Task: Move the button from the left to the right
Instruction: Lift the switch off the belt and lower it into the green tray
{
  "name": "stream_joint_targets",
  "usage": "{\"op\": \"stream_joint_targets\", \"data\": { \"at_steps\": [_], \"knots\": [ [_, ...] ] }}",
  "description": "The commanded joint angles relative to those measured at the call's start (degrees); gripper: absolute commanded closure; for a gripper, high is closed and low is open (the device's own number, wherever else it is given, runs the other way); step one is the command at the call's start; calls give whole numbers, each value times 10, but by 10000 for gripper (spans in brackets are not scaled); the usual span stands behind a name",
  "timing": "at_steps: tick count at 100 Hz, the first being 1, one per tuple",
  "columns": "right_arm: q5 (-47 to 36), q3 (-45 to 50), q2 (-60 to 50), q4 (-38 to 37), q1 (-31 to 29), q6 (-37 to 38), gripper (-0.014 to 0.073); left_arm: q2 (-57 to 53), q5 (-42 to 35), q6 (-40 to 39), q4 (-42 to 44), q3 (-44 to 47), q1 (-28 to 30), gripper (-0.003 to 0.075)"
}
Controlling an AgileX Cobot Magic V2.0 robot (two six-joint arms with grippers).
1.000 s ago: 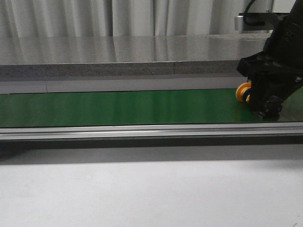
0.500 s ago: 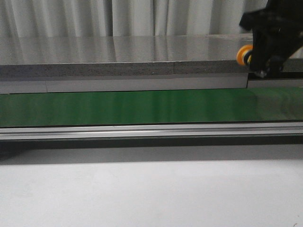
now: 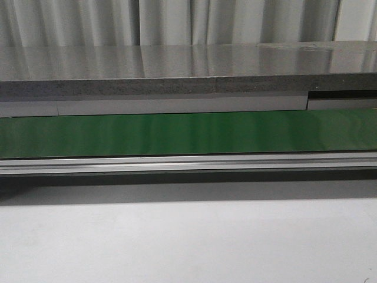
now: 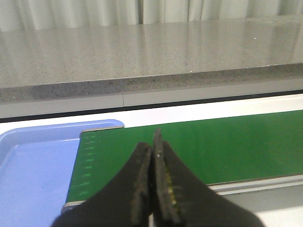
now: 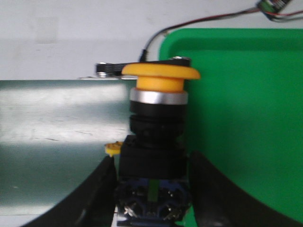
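In the right wrist view the button (image 5: 156, 118) has a round yellow-orange cap, a silver ring and a black boxy body with a small green mark. My right gripper (image 5: 152, 158) is shut on its body, one finger on each side. The button hangs over the border between the belt's end (image 5: 57, 123) and a green tray (image 5: 246, 118). My left gripper (image 4: 151, 142) is shut with nothing in it, above the left end of the green belt (image 4: 213, 146). The front view shows neither gripper and no button.
A long green conveyor belt (image 3: 177, 132) runs left to right behind an aluminium rail (image 3: 177, 162). Behind it is a grey stone counter (image 3: 177, 71). A blue tray (image 4: 33, 170) adjoins the belt's left end. A cable (image 5: 199, 23) runs past the green tray's rim.
The right gripper, holding the button, lifted from the belt's right end, rose past the counter edge and left the front view. The belt there is now bare.
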Motion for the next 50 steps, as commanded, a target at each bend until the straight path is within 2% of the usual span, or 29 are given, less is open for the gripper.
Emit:
{"op": "stream_joint_targets", "data": {
  "at_steps": [1,24,50],
  "knots": [
    [-15,-21,-11,-1,-39,-11,429,5,-46,-2,-7,-16,-6,741],
    [-29,-21,33,-6,-95,-13,429,5,-46,-2,-7,-16,-6,741],
    [-46,-21,102,-28,-102,-61,429,5,-46,-2,-7,-16,-6,741]
  ]
}}
